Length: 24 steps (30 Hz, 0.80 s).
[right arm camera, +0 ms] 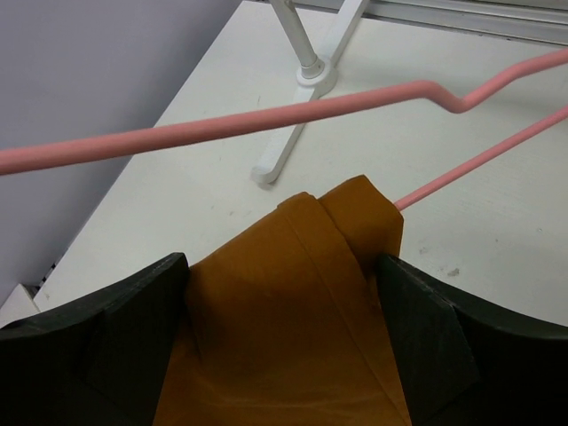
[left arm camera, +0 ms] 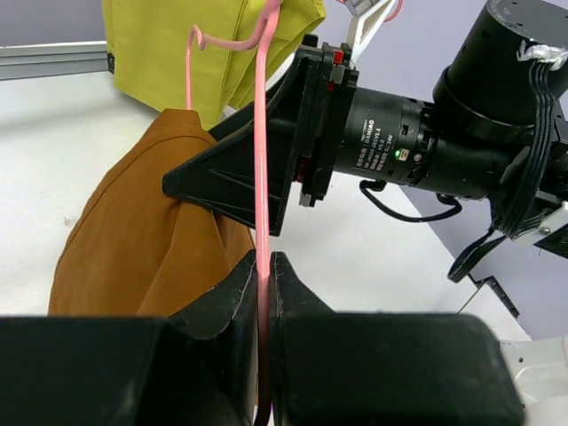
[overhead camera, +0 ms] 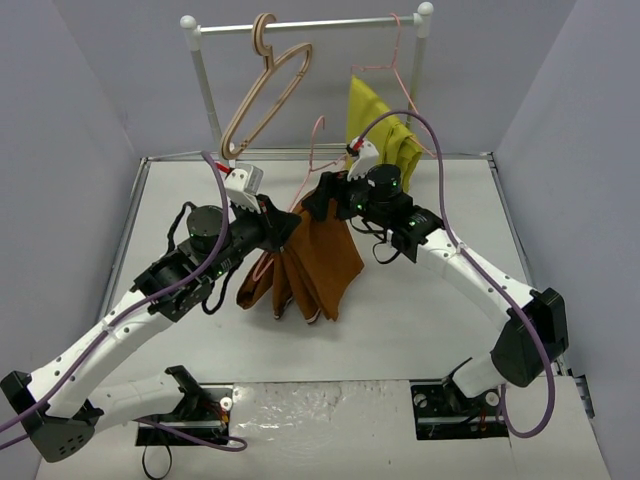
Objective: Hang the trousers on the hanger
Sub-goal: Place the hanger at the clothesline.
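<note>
The rust-brown trousers [overhead camera: 312, 262] hang folded over the lower bar of a pink wire hanger [overhead camera: 316, 150] held above the middle of the table. My left gripper [left arm camera: 264, 266] is shut on the hanger [left arm camera: 262, 160], the wire pinched between its fingertips. From the right, my right gripper [right arm camera: 282, 266] stands open, its fingers spread wide on either side of the trousers [right arm camera: 284, 311] at the fold. The hanger [right arm camera: 266, 115] crosses that view above the cloth. In the left wrist view the trousers [left arm camera: 133, 231] drape left of the wire.
A white clothes rail [overhead camera: 310, 25] stands at the back. A beige wooden hanger [overhead camera: 265, 90] hangs on it at the left, and another pink hanger [overhead camera: 395, 60] with a mustard-yellow garment [overhead camera: 385, 125] at the right. The rail's foot [right arm camera: 302, 71] is close behind.
</note>
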Available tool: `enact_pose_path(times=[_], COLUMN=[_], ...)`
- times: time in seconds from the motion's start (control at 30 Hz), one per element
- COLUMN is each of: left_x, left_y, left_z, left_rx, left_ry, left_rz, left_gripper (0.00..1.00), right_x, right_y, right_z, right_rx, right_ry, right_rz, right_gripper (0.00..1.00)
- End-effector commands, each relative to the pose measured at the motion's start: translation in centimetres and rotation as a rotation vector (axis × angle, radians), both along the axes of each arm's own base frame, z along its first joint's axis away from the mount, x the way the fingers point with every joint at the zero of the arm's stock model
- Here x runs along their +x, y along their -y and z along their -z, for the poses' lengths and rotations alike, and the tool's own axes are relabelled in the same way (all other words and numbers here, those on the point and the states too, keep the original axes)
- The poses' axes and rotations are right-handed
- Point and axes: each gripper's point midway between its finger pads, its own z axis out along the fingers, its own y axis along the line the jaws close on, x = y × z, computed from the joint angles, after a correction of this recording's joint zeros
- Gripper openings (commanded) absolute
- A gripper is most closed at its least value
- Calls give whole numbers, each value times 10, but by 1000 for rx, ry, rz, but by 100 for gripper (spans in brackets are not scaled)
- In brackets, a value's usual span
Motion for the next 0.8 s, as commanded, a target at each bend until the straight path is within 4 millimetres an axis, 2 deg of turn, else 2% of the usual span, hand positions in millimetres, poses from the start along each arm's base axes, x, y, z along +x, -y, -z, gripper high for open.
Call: enact_pose_path(times=[0.0,0.07,0.13,0.17,0.23,0.27,0.33,0.4,0.43,0.47,0.53,0.57,0.6,0.67,0.77], left_x=[-17,-18,-20,-22,-22,-23,-25,-27,-26,-28,-29,-31,-31,-32,-33], left_y=[-19,-21,-24,-26,-27,-28,-29,-31,-31,-33,-33,-35,-36,-38,-41], left_z=[-114,-117,-120,-122,-120,-123,-121,-121,-118,-120,-121,-123,-123,-124,-126], left_rx=[-257,-272,-284,-289,-287,-296,-300,-296,-291,-297,-306,-314,-315,-315,-316], left_ry=[280,286,298,303,303,312,314,322,320,327,334,342,344,350,357], left_rz=[-4,-5,-9,-11,-14,-14,-10,-10,-12,-12,-11,-12,-16,-21,-26], left_gripper=[2,2,2,2,2,2,2,2,2,2,2,2,2,2,2], right_x=[6,6,6,7,7,8,10,10,9,10,11,13,14,17,16], right_y=[-3,-2,-1,1,2,3,5,4,4,4,5,9,12,19,26], right_z=[3,6,10,9,9,8,6,1,0,-3,-1,0,1,4,3], right_rx=[-13,-20,-29,-30,-30,-29,-23,-10,-7,0,1,5,6,9,15], right_ry=[46,44,42,46,45,47,47,48,46,45,34,25,19,8,7], right_rz=[-1,3,4,11,15,18,25,20,18,20,21,37,46,62,73], right_gripper=[81,72,57,42,30,19,10,8,8,13,30,43,47,53,54])
